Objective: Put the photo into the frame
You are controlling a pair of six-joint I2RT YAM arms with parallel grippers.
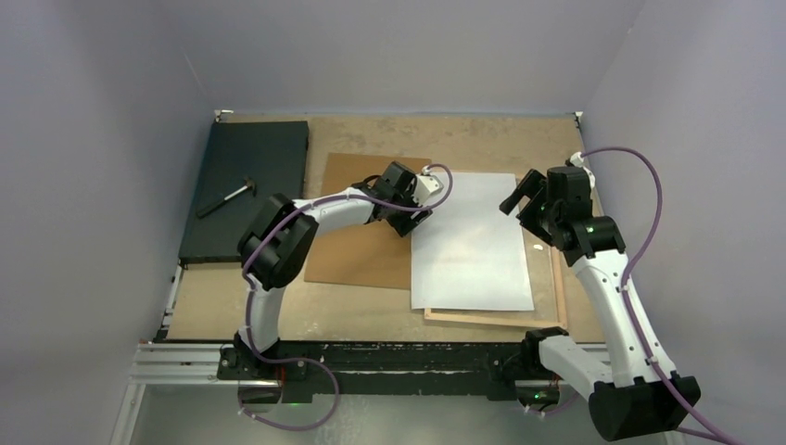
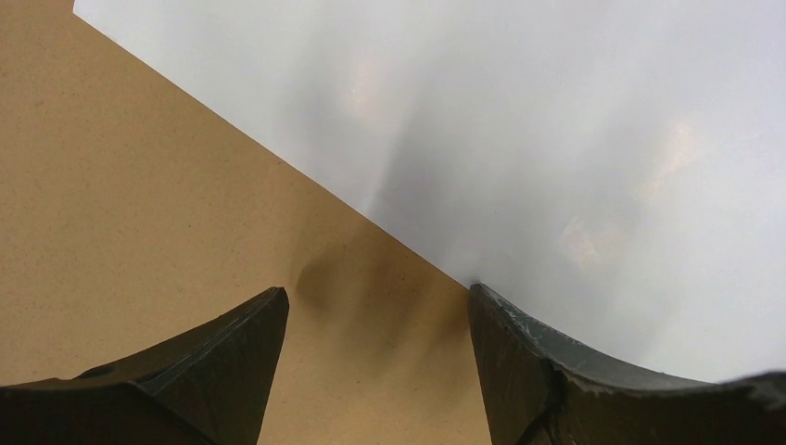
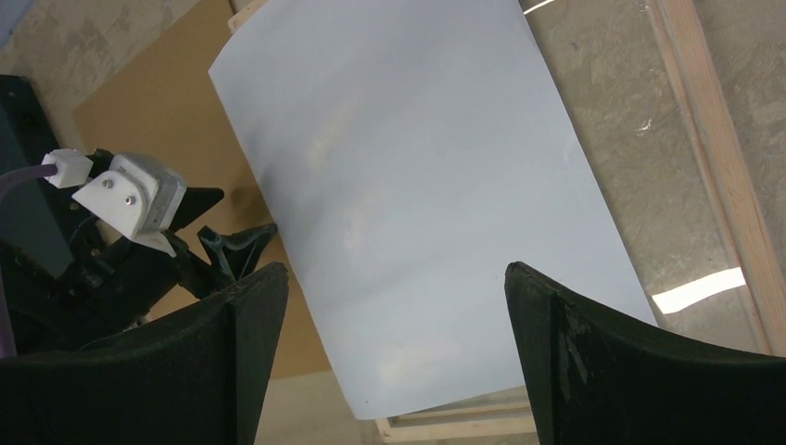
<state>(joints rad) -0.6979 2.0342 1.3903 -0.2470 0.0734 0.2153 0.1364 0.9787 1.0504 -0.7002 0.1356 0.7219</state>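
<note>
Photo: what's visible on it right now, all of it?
The photo lies white back up, picture side hidden: a large, plain, faintly glossy rectangular sheet, slightly bowed. It rests over the frame, offset left so wooden rails show at its right and near edges. Its left edge overlaps the brown panel, where the partly open left hand straddles it.

Your left arm (image 1: 278, 243) and right arm (image 1: 604, 278) wear white shells between bulky black joints. A purple cable (image 1: 652, 199) runs along each. The left hand (image 2: 375, 292) and right hand (image 3: 394, 269) end in dark, curved fingers (image 3: 593, 362).
</note>
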